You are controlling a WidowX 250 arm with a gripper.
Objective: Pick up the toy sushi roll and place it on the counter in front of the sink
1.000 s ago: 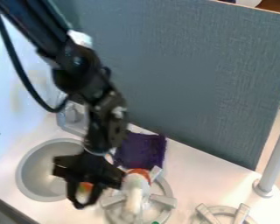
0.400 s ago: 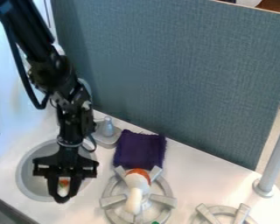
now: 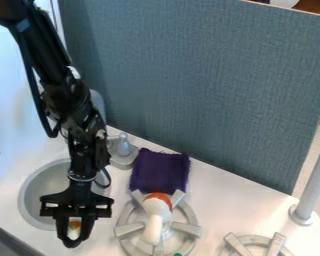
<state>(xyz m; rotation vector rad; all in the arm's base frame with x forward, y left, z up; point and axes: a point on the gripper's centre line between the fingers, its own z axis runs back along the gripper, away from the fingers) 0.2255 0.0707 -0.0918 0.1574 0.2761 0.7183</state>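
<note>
The black gripper [image 3: 72, 243] hangs over the front rim of the round grey sink [image 3: 30, 187]. It is shut on a small white object [image 3: 74, 229] with orange and green marks, seen between its two fingers. To the right, a white toy with an orange-red end [image 3: 156, 220] lies across the grey stove burner [image 3: 128, 229]. Behind that burner, a dark purple cloth [image 3: 160, 171] is spread on the counter.
A grey faucet [image 3: 123, 149] stands behind the sink, close to the arm. A second burner [image 3: 258, 243] is at the front right, with a grey post [image 3: 311, 185] beyond it. A blue-grey panel [image 3: 203, 95] rises along the counter's back.
The gripper has gone left from beside the burner to the sink, then a little toward the front, and the small white object has travelled with it. The toy and cloth have stayed put.
</note>
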